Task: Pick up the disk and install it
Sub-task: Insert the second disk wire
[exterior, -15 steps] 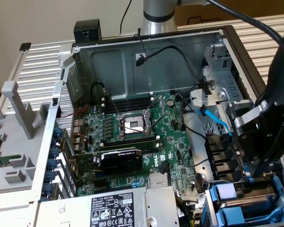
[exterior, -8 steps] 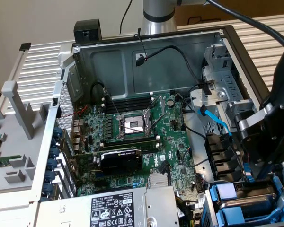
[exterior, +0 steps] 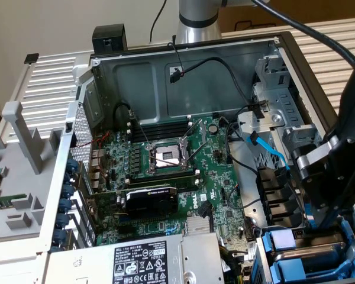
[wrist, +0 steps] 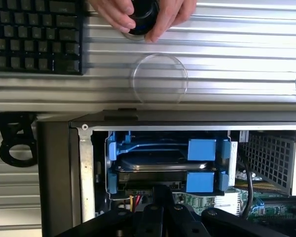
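Ribbed grey worktop (exterior: pixel 53 80) runs behind an open computer case (exterior: pixel 165 59) lying on its side, and we're looking straight down into it. Motherboard (exterior: pixel 165 177) fills the middle of the exterior view, with the bare processor socket (exterior: pixel 165 157) at its centre and a black graphics card (exterior: pixel 151 200) just below. At the bottom edge sits the grey power supply (exterior: pixel 148 260) with its warning labels. A blue cable (exterior: pixel 266 151) snakes across the drive cage on the right of the frame.

Down in the lower right corner, the black gripper (exterior: pixel 319 228) hangs right over the blue drive bays (exterior: pixel 284 260). Its fingers are closed tight together, and whether they're pinching anything is hard to make out from here.

Over to the wrist view: the disk (wrist: pixel 158 165) lies flat between the blue carriers (wrist: pixel 202 149) in the bay, silver edge showing, with the black fingers (wrist: pixel 160 197) short of its near edge. A keyboard (wrist: pixel 37 34) sits in the upper left of that frame, and a person's hand (wrist: pixel 143 15) grips a round black knob at the top. A clear round lid (wrist: pixel 159 79) rests on the worktop between hand and case.
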Tool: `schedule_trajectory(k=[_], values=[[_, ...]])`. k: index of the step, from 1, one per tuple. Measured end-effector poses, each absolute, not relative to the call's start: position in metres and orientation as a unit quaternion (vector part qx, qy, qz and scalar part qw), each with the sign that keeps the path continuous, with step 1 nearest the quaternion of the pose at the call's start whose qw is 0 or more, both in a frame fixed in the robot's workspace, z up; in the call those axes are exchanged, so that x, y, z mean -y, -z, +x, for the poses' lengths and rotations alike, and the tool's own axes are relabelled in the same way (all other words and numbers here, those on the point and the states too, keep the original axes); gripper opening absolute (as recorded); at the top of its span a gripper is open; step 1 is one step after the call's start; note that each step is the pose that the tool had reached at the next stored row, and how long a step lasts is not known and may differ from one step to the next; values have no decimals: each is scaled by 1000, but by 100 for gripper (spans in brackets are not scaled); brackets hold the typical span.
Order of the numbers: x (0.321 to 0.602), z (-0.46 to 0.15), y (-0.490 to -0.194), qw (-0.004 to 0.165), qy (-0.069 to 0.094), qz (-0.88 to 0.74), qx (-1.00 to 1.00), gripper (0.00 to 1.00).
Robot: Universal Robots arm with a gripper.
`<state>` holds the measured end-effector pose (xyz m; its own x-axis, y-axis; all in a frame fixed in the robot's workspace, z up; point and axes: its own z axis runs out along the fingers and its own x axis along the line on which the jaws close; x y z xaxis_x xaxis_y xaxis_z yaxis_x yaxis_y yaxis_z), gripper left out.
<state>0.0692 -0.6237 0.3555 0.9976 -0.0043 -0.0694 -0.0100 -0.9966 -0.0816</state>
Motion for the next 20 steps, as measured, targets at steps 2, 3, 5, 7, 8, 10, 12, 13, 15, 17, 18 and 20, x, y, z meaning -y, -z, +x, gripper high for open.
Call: schedule_trajectory(k=[2,3,5,7,8,10,12,13,15,17,18,20], values=[[624,69,-354,41,-35,-999,-4,11],[624,69,-354,41,-35,-999,-4,11],[624,69,-353,41,-35,-999,-4,11],[624,68,-352,41,-35,-999,-4,11],[624,68,-352,41,-35,-999,-4,11],[624,68,-352,41,-35,-999,-4,11],[624,67,-352,41,-35,-999,-4,11],[624,67,-352,41,-35,-999,-4,11],[624,67,-352,41,-35,-999,-4,11],[624,67,-352,41,-35,-999,-4,11],[624,67,-352,41,-35,-999,-4,11],[624,67,-351,41,-35,-999,-4,11]])
